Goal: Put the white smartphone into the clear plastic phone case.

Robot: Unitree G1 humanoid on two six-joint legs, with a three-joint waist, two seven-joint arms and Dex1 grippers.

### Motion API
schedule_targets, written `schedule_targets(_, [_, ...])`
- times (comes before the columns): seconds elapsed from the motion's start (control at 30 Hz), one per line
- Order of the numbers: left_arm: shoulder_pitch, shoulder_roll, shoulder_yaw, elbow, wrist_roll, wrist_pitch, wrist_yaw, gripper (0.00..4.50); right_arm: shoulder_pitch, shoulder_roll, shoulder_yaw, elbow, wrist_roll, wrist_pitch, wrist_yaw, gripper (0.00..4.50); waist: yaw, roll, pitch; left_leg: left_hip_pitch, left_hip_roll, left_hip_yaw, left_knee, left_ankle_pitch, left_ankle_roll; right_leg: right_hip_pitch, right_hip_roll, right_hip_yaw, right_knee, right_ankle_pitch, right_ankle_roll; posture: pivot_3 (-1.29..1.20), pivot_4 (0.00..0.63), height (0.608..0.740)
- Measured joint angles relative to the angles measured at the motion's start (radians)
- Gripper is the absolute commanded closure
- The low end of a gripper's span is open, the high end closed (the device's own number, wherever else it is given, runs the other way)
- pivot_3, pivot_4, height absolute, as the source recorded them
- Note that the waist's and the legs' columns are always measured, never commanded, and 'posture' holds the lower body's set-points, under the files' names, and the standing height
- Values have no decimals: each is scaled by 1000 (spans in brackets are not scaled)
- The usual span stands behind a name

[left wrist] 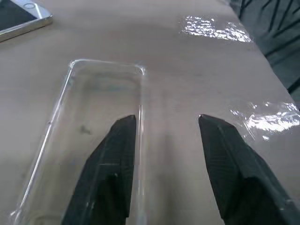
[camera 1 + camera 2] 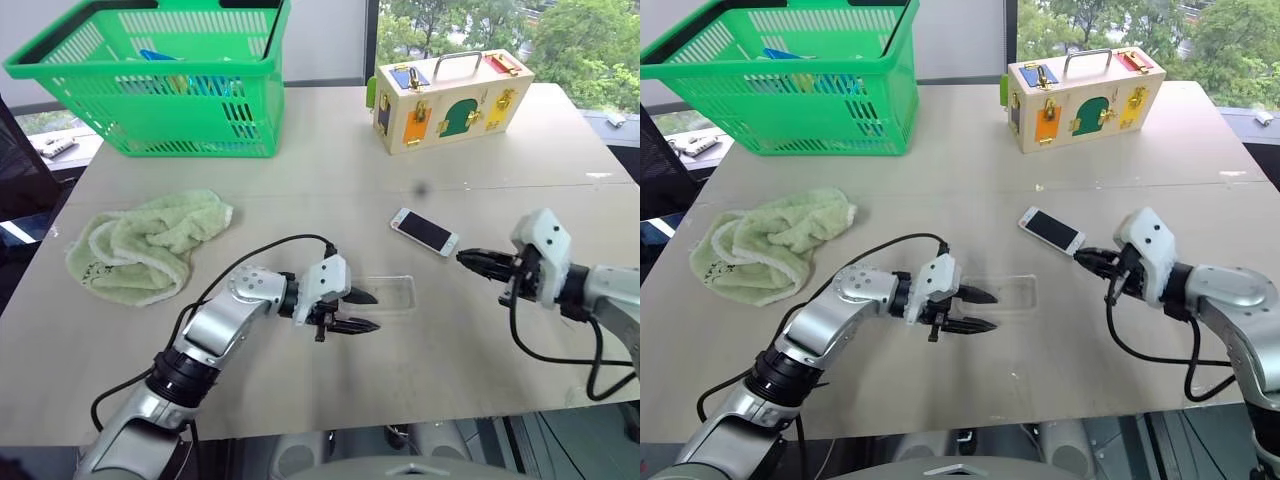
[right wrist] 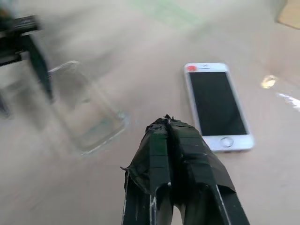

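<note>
**Phone and case apart, neither held**

At the centre-left of the head view, the left gripper (image 2: 362, 311) has its fingers spread, straddling the near long rim of the case (image 2: 392, 296): one finger (image 1: 112, 154) lies over the shell, the other on bare table (image 2: 300, 160). Whether either finger touches the rim is hard to tell; nothing looks pinched. The case lies flat, hollow side up, at mid-frame. Just up and right of it, apart from it, the phone (image 2: 424, 231) rests screen-up. Further right, the right gripper (image 2: 464, 259) hangs beside the phone's near end, fingers clenched together on nothing.

The step in hand looks like bracing the case. Next, the right fingers must spread, take the phone by its edges and carry it over the shell.
</note>
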Motion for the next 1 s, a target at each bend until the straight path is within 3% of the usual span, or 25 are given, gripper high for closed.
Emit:
schedule_targets(0.23, [14,11,4,-12,18,-8,-3,2114,-235,32,230,274,-129,-58,-14,280,1,0,0,-2,-1,1,0,0,0,-2,0,1,0,0,0,0,150,740])
schedule_targets(0.27, [26,17,4,-28,19,-5,1,2114,-279,42,268,345,-159,-77,-14,28,0,0,0,-2,-1,1,-1,0,0,-2,0,1,0,0,0,0,150,740])
schedule_targets(0.6, [102,39,10,-175,22,51,77,2114,-538,137,420,849,-308,-201,53,28,-5,-1,-1,4,-1,1,0,0,0,3,0,2,0,1,-1,0,150,740])
schedule_targets(0.7, [111,39,10,-195,22,57,93,2114,-562,138,432,910,-320,-227,102,803,-4,-1,-1,7,0,0,1,0,0,6,0,2,0,1,-1,0,150,740])
schedule_targets(0.73, [117,39,10,-198,22,59,99,2114,-566,137,440,918,-328,-238,122,1343,-2,-1,-1,10,0,0,1,0,0,9,0,2,0,1,-1,0,150,740])
schedule_targets(0.77, [119,39,9,-198,22,59,103,2114,-566,137,441,925,-335,-247,134,1559,0,-1,-1,12,0,0,1,0,0,12,0,2,0,1,-1,0,150,740])
schedule_targets(1.0, [123,36,9,-200,23,60,130,2114,-524,132,405,907,-353,-332,170,1571,3,-2,-2,14,0,1,-2,0,0,14,-1,1,-2,1,-1,0,150,740])
